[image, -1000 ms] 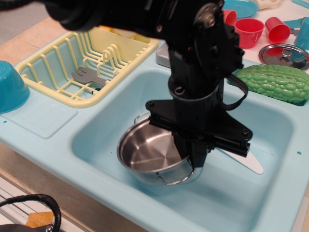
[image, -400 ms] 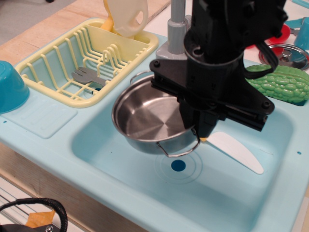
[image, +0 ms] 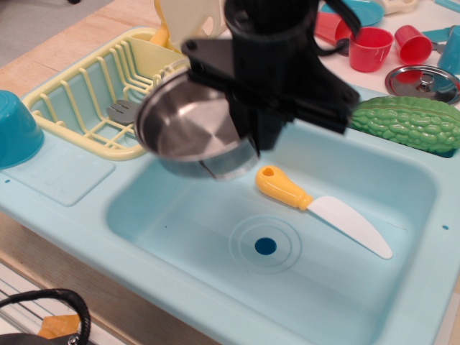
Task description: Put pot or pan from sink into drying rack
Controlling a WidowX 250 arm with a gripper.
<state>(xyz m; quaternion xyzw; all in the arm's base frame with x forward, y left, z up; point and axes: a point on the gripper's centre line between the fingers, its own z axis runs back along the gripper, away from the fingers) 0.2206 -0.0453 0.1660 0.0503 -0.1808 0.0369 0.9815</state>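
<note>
Count by kind:
- one steel pot [image: 183, 129]
- one light blue sink [image: 402, 208]
- one pale yellow drying rack [image: 79, 93]
- one grey fork [image: 122, 111]
- one yellow-handled white knife [image: 323, 210]
- one green bitter gourd [image: 408, 122]
- one steel lid [image: 424, 83]
- three red cups [image: 371, 47] [image: 414, 43]
- one blue bowl [image: 16, 129], left edge

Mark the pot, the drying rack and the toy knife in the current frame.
pot [image: 183, 122], main camera view, shiny inner bottom
drying rack [image: 72, 100], main camera view, yellow ribs on the left side
toy knife [image: 352, 224], main camera view, white blade lying in the sink
</note>
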